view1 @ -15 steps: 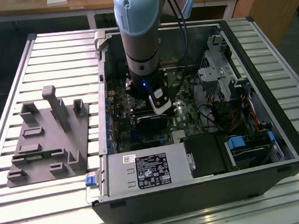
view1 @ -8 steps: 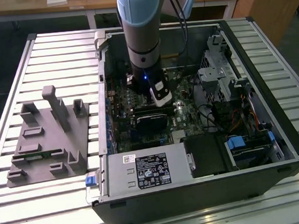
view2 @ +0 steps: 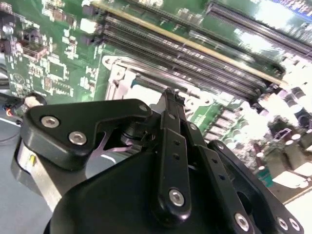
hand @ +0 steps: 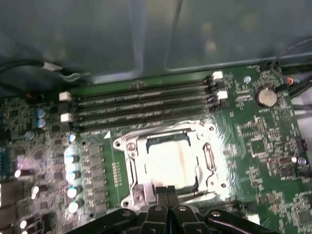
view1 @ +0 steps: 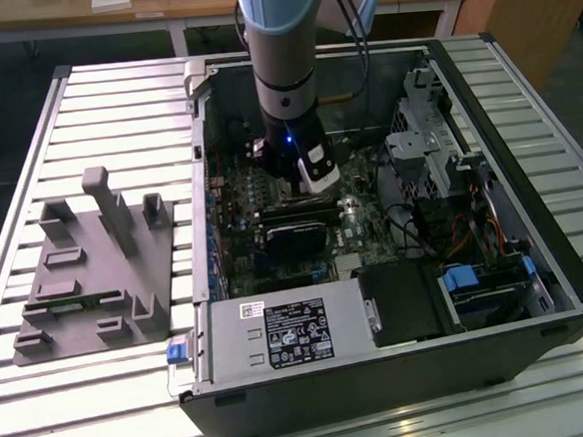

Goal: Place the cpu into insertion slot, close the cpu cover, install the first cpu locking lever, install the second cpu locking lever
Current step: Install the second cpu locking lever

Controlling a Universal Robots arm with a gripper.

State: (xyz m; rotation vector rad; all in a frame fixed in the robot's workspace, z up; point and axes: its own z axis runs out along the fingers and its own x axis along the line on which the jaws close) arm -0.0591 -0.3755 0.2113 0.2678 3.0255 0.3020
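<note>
Apparently my tool (hand: 167, 191), fingertips pinched together on nothing, hangs just at six o'clock of the silver-framed square insertion slot (hand: 168, 163) because the pale square cpu (hand: 169, 163) already sits inside it.

Closed gripper fingertips (hand: 167, 191) hover at the edge of the cpu (hand: 168, 165), seated inside the silver-framed insertion slot (hand: 130, 163) beside memory slots (hand: 141, 102).

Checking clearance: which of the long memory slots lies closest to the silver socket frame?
The memory slot bordering the socket frame; the other three lie farther from it.
</note>
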